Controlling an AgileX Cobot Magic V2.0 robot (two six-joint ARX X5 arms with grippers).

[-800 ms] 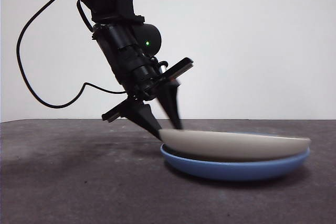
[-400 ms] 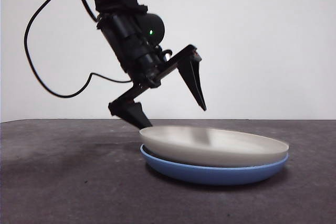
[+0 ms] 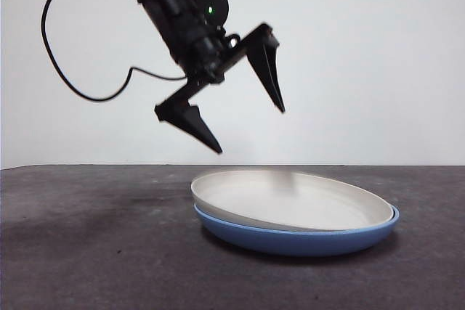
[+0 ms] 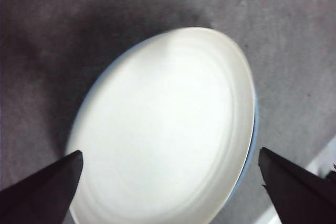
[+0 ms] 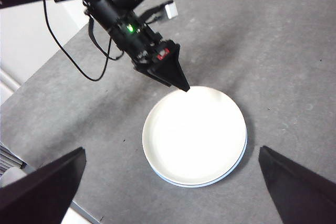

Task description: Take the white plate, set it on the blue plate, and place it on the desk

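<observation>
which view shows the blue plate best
The front view: the blue plate shows side-on as a full band under the white plate. The right wrist view shows only a thin blue crescent along one edge, and the left wrist view just a faint blue sliver beside the white plate.

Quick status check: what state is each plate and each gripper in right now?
Round cream-white matte plate: released, resting slightly off-centre on the blue one.
Round glossy blue plate: flat on the dark grey desk, under the white plate.
Left gripper: open, empty, above the plates.
Right gripper: open, empty, high above.
</observation>
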